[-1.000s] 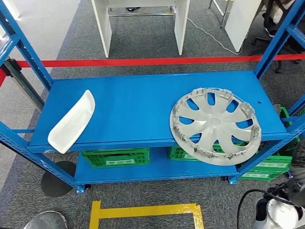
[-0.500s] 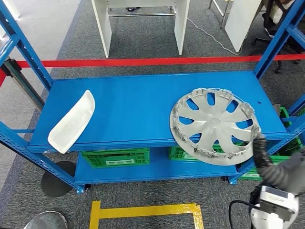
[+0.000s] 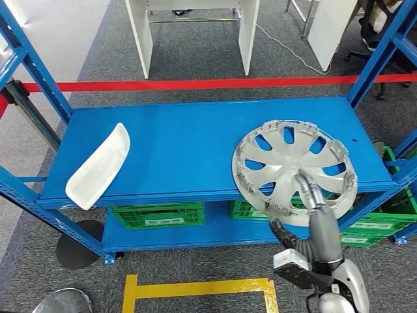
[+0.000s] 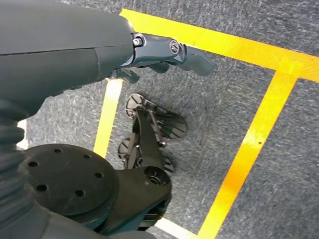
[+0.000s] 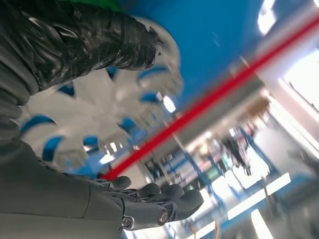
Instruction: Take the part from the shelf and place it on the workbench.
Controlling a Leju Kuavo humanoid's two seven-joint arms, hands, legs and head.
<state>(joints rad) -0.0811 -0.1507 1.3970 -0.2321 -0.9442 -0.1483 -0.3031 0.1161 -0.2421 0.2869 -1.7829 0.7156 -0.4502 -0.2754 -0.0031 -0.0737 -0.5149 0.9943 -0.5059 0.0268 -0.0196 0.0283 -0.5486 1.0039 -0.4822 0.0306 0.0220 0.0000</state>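
Shelf [image 3: 187, 147] blue, two-tier, green crates [image 3: 157, 214] below. Hubcap [image 3: 294, 171] flat on top tier, right end, overhanging front edge. White part [image 3: 98, 167] at left end. Right hand [image 3: 311, 202] raised over hubcap's front rim, fingers apart, holding nothing. Left hand [image 4: 165, 52] over floor, fingers extended, empty.

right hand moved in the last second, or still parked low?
Yes. The right hand has come up and leftward from the lower right corner, and in the head view it now overlaps the near edge of the hubcap on the blue shelf.
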